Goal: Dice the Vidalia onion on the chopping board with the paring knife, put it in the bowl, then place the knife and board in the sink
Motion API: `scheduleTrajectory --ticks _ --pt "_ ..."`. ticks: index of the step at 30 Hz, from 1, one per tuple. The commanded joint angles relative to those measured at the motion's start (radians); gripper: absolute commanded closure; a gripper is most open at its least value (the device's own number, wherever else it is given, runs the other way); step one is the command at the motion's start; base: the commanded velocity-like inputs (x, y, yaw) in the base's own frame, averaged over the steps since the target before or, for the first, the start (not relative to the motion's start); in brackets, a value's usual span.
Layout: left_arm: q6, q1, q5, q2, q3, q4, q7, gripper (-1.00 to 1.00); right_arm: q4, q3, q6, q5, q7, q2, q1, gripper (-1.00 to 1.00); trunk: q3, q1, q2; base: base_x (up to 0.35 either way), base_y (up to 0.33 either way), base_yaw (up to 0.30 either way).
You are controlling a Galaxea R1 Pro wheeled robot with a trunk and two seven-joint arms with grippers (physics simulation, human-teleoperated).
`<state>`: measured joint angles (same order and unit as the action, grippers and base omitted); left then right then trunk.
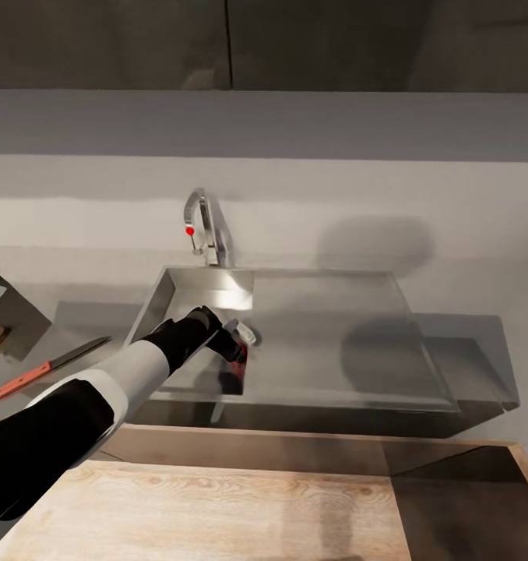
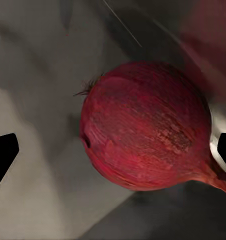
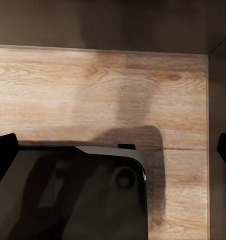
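The left arm reaches forward from the lower left of the head view, and the left gripper point(image 1: 238, 352) hangs over the front right part of the rectangular grey steel sink point(image 1: 373, 312), at the step between basin and flat drainboard. In the left wrist view the small round Vidalia onion point(image 2: 145, 125), red-skinned with fine streaks and a short dried tail, sits between the gripper's two dark fingertips point(image 2: 3, 155). The jaws stand wide apart; one finger is well clear of the bulb, the other lies just beside its tail (whether it touches I cannot tell). In the head view a patch of red shows just under the gripper.

The chrome tap with a red dot point(image 1: 202, 226) rises behind the basin. On the smooth grey bench point(image 1: 85, 323) left of the sink lies the slim paring knife with red-orange handle and dark blade point(image 1: 46, 366), its tip pointing toward the sink.

The right gripper point(image 3: 113, 150) has its fingertips spread wide with nothing between them, above a light wooden surface point(image 3: 93, 85) and a dark glossy part of the robot point(image 3: 68, 195).
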<state>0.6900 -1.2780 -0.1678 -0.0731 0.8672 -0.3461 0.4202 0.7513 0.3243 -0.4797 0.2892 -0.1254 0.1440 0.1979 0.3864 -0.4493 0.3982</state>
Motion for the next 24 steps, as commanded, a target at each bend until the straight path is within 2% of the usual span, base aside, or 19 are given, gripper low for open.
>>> scheduleTrajectory --ticks 1,24 --pt "0.005 -0.001 -0.01 0.0 0.007 -0.001 -0.002 -1.0 0.002 0.007 -0.002 0.004 -0.01 0.002 0.0 -1.0 0.002 -0.001 0.002 0.022 0.0 0.0" --pt "0.006 -0.001 -0.01 -0.006 0.008 0.001 -0.003 -1.0 0.003 0.007 -0.002 0.004 -0.009 0.002 0.0 -1.0 0.002 -0.001 0.002 0.002 0.0 0.0"
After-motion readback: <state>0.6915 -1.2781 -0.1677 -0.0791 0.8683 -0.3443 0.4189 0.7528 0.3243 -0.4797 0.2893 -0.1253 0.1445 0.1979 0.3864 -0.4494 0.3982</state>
